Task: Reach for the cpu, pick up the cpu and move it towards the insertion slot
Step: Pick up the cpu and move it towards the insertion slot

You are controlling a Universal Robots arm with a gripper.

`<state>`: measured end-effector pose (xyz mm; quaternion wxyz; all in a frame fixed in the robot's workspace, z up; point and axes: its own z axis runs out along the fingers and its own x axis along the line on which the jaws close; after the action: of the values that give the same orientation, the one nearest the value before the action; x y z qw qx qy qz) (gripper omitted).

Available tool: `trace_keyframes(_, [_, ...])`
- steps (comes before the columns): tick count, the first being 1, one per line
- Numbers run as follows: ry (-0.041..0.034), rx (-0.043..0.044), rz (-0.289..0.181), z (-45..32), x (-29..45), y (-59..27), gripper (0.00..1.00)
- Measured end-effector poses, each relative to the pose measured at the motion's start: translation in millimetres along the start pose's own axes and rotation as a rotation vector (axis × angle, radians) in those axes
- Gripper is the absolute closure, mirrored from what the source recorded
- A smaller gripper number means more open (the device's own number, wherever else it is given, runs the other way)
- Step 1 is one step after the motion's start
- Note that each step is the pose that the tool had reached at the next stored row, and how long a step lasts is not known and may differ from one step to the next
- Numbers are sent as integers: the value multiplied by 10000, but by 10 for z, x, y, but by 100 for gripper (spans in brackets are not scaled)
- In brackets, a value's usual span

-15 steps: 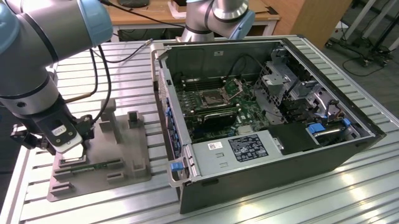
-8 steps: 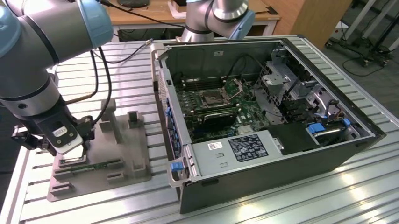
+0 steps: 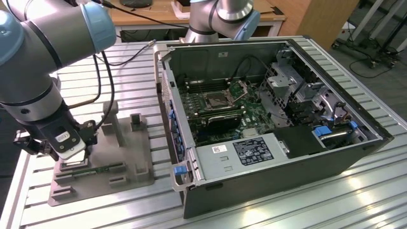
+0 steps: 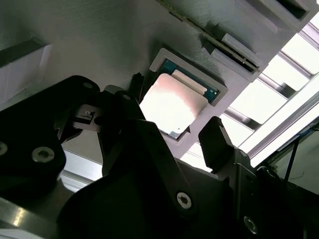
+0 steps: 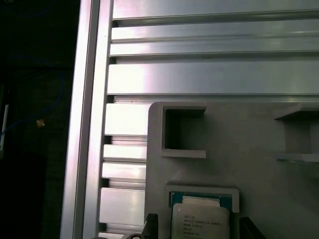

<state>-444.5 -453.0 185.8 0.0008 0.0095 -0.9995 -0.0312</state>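
Exterior view: the gripper [image 3: 70,160] hangs low over the grey tray [image 3: 127,157], near the tray's corner on the exterior view's left. The insertion slot [image 3: 219,99] lies well apart from it, on the board inside the open computer case [image 3: 267,183] beyond the tray's opposite edge. Second wrist view: the cpu [image 4: 172,102] sits flat in a shallow recess of the tray, silver top up, in line with the gripper, whose jaws stand apart. One of the fingers [image 4: 217,139] is beside one edge of the chip and its partner beside the opposite edge, neither visibly touching it. First wrist view: the cpu [image 5: 199,219] lies in its recess close to a tray edge, between the two dark fingertips [image 5: 151,223]. The chip is near square, so no long axis governs. By this judgement, the grasp turns on the jaws straddling two opposite edges with the chip centred between them.
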Motion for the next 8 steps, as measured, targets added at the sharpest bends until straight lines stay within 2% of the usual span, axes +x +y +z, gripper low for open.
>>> trace_keyframes(8, [0,0,3,65,0,-4,28])
